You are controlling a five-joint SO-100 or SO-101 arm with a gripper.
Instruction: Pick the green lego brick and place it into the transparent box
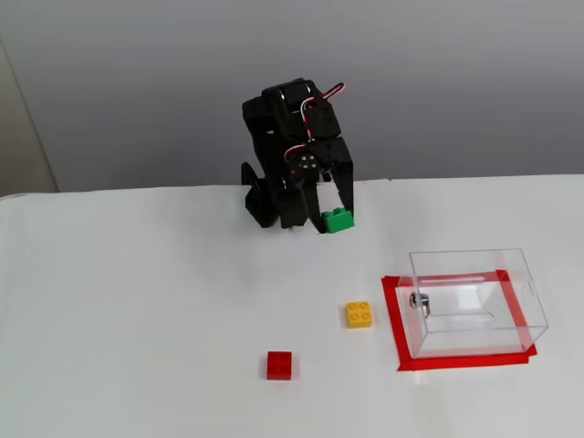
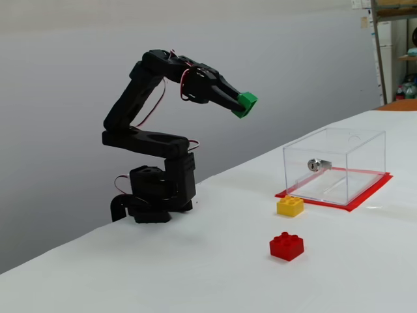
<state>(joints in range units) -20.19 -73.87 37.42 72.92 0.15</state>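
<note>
The green lego brick [image 1: 338,221] [image 2: 247,102] hangs high above the table, with my gripper [image 1: 334,217] [image 2: 242,105] shut on it. In both fixed views the black arm reaches out from its base toward the right. The transparent box [image 1: 474,303] [image 2: 335,165] stands on a red taped rectangle at the right, open at the top, with a small metal knob [image 1: 420,300] [image 2: 315,164] on its wall. The brick is well to the left of the box and above the level of its rim.
A yellow studded brick [image 1: 359,314] [image 2: 290,206] lies just left of the box. A red brick [image 1: 279,365] [image 2: 287,246] lies nearer the table's front. The arm's base [image 2: 153,195] stands at the table's back edge, before a grey wall.
</note>
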